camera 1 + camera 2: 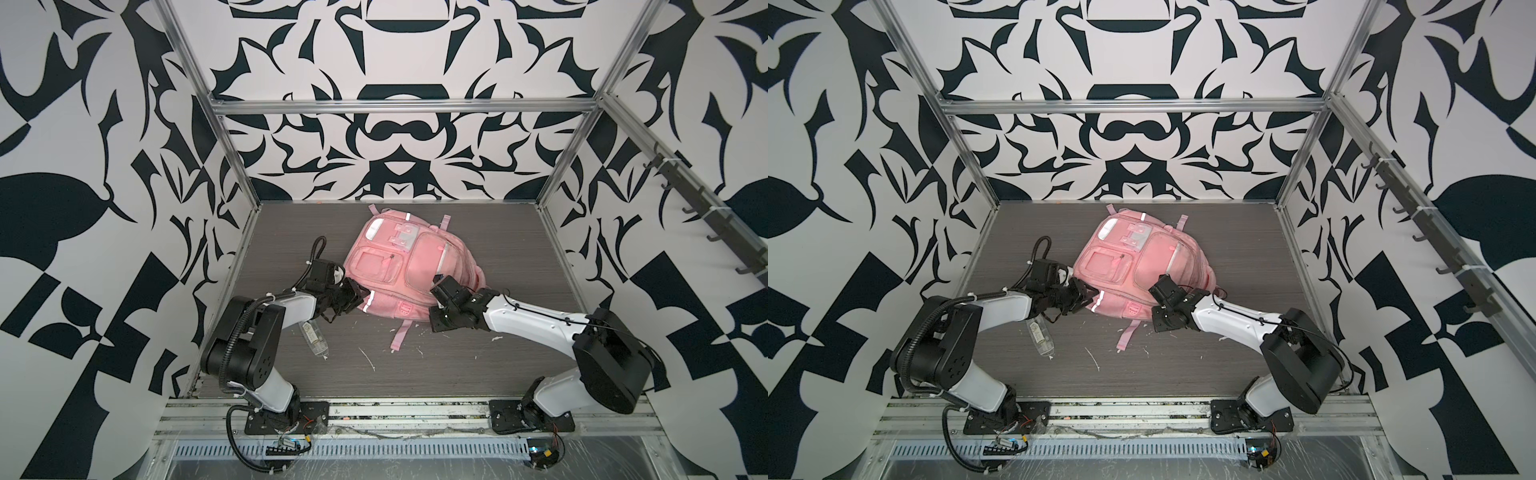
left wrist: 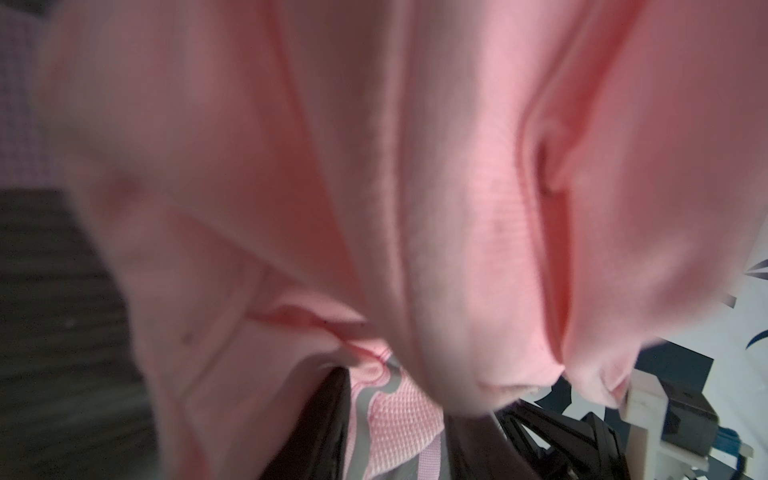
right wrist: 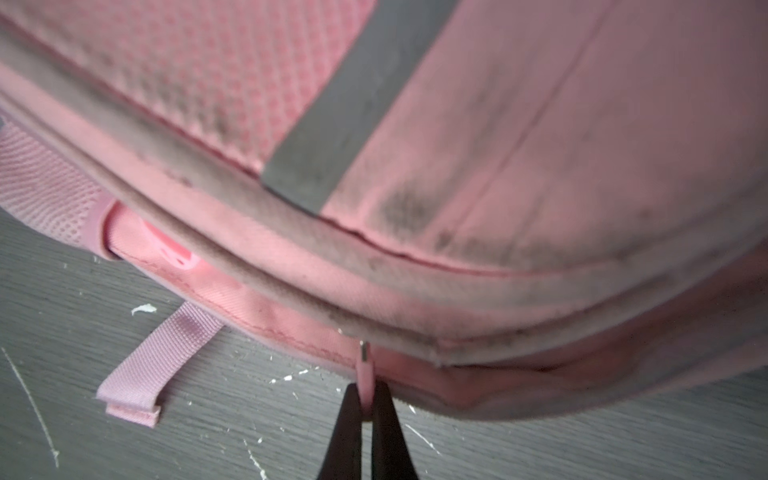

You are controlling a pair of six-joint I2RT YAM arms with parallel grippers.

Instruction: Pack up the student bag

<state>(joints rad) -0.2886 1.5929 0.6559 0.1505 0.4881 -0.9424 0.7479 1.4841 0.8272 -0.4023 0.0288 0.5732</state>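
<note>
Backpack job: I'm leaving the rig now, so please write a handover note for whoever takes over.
Left gripper: part open at the backpack's near corner.
Right gripper: shut on the zipper pull.
Backpack lies front-up on the table; bottle lies outside it, under the left arm.
Done: zipper pull gripped.
Left: run the zipper, then probably pack the bottle.

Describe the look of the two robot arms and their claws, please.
Both arms have white shell links and bulky black joint housings. The left arm carries a ribbed black hose; the right arm a thin black cable. The right claw has slim, tapering black fingers.
</note>
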